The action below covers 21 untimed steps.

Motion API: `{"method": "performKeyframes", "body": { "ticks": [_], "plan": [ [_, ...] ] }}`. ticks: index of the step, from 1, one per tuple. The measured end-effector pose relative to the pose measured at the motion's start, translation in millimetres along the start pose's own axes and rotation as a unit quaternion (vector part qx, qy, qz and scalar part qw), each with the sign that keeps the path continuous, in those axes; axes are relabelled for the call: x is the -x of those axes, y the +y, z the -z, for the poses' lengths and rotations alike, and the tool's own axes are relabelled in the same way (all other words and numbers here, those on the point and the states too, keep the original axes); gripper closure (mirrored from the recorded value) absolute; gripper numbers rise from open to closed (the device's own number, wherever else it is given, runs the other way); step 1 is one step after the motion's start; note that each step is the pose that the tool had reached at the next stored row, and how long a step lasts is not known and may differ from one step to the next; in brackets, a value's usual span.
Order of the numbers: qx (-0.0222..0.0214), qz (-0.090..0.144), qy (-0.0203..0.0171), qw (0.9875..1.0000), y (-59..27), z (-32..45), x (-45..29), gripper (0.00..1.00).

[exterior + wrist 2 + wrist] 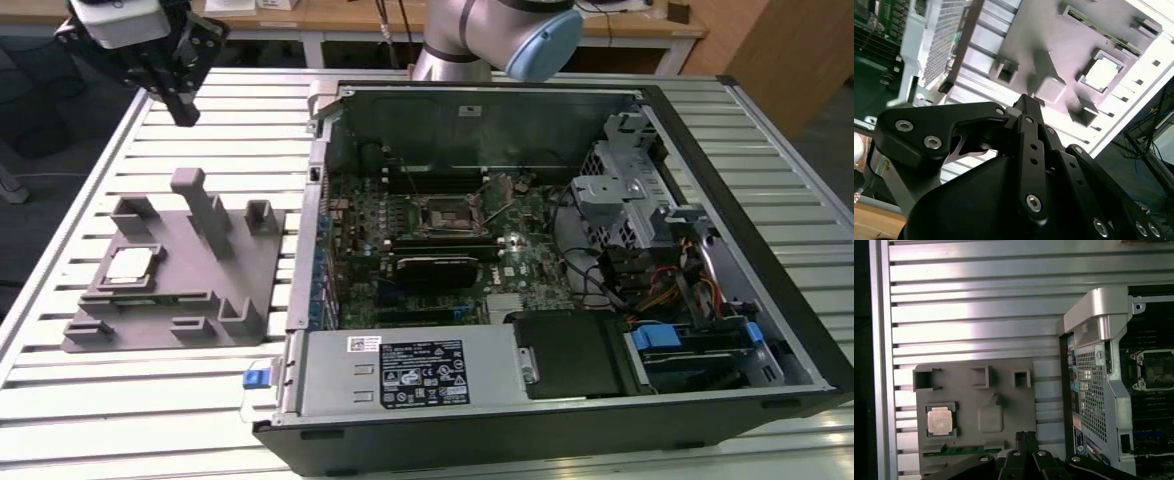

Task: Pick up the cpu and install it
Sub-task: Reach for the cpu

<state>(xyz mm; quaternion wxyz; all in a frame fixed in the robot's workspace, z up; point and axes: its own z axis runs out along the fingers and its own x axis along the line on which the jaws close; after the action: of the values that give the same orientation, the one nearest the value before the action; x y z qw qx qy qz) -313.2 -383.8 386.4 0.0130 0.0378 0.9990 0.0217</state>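
Black jointed metal gripper [1026, 102], its bolted linkage closest to the lens in both wrist views, has its two slim fingers [1022, 436] pressed together with nothing between them. In the exterior view the same gripper [180, 108] hangs at the upper left of the frame, raised clear of the pale slatted aluminium table [134, 400] and touching nothing. Lower in the exterior view's left half, a grey moulded plastic fixture [200, 290] lies flat on the table. The cpu [130, 264], a small thin square chip with a pale silver metal top, sits face up in a square recess near the fixture's left edge; it shows also in the first wrist view [940, 420] and the second wrist view [1102, 75]. At the centre of the exterior view an open black computer case [481, 120] lies on its side, exposing a green motherboard [527, 225] with a dark square socket frame [445, 212] that appears empty. By this evidence the pick-up step is in hand and no grasp is yet made. A grasp would call for parted fingers, alignment directly over the recess, and a level closure on the chip's thin edges, since the recess walls leave little room and a tilted lift could jam the chip.
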Motion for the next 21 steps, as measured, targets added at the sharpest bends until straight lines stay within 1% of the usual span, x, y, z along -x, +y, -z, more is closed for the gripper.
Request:
{"method": "performKeyframes", "body": {
  "ticks": [6, 7, 21],
  "plan": [
    [-0.0001, 0.000, 0.0001, 1.0000, -2.0, -0.3, -26.9, 0.89],
    [0.0000, 0.000, 0.0000, 1.0000, -2.8, -0.6, -37.7, 0.89],
    [-0.0001, 0.000, 0.0002, 1.0000, -7.0, -2.0, -101.2, 0.89]
  ]
}}
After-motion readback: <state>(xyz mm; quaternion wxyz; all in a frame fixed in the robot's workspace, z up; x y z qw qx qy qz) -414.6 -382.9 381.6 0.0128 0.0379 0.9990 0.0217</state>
